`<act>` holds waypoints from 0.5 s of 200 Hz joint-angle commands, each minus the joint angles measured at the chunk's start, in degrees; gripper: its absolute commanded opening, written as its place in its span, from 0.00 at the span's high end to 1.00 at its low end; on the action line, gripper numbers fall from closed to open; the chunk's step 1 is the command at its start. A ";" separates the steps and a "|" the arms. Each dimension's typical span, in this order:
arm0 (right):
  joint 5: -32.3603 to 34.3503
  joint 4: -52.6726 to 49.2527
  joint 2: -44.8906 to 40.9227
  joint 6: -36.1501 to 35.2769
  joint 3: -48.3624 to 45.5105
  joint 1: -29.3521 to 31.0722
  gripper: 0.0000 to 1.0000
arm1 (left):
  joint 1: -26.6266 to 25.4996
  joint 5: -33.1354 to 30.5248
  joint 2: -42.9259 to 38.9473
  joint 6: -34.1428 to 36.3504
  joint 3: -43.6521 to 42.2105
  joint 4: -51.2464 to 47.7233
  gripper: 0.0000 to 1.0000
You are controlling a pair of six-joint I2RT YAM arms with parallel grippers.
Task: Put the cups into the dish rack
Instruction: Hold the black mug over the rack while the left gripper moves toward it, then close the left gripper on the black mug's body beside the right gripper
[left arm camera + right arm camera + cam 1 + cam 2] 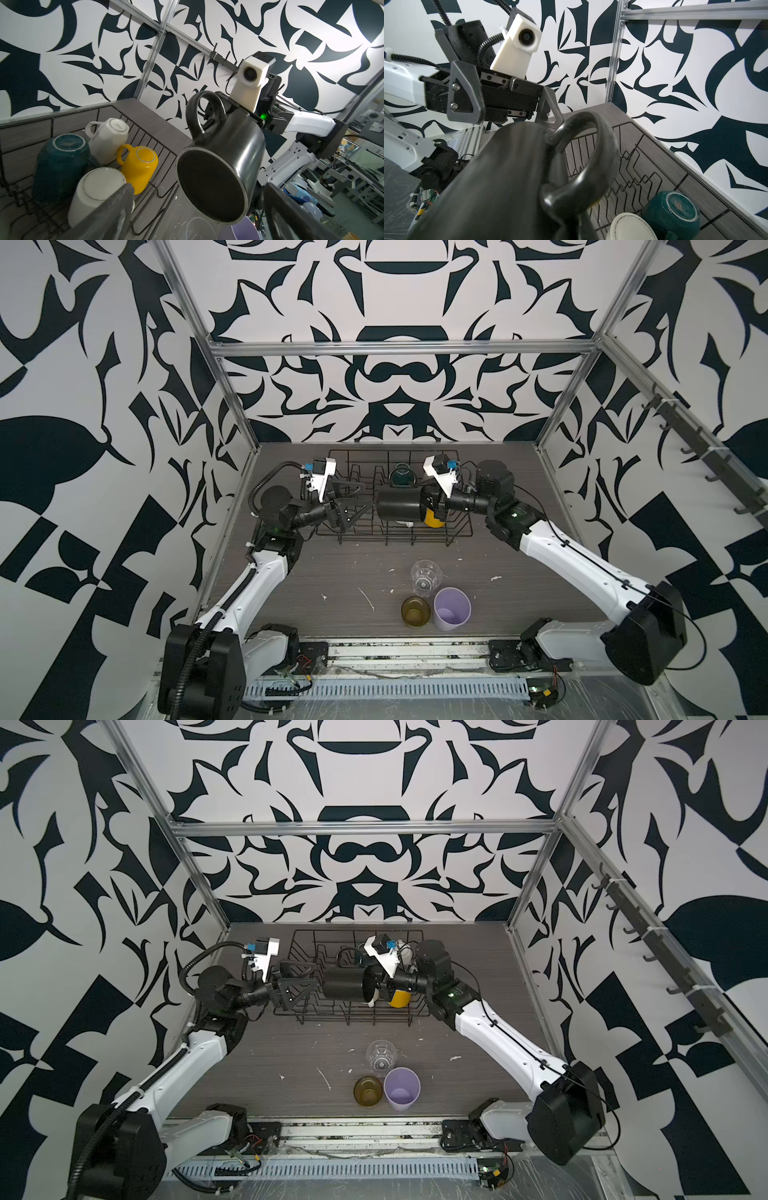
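My right gripper (430,506) (571,224) is shut on a black mug (399,506) (343,986) (224,166) (500,176), held on its side above the black wire dish rack (332,531) (291,1013) (145,128) (629,124). The grip is at the mug's right end, and its handle points up. My left gripper (365,499) (313,979) (197,207) stands open just left of the mug, apart from it. Upside down in the rack are a teal mug (402,479) (60,164) (672,209), a yellow mug (434,522) (139,166) and two white mugs (110,139) (97,191).
On the table in front of the rack stand a clear glass (426,578) (381,1056), an amber glass (415,611) (368,1090) and a lilac tumbler (452,608) (402,1088), close together. Upright prongs fill the rack's left half. Patterned walls enclose the table.
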 commanded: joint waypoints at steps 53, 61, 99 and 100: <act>-7.31 8.21 0.47 1.03 5.64 1.28 1.00 | -2.73 5.29 1.10 -0.25 2.98 3.27 0.01; -7.43 8.59 0.87 1.06 5.78 1.53 1.00 | -3.30 5.81 1.43 -0.25 3.23 3.27 0.01; -8.13 10.38 2.70 1.72 6.73 2.33 1.00 | -5.42 6.77 2.69 -0.25 4.56 3.35 0.00; -8.13 10.41 2.78 1.76 6.74 2.35 1.00 | -5.46 6.81 2.74 -0.30 4.59 3.35 0.00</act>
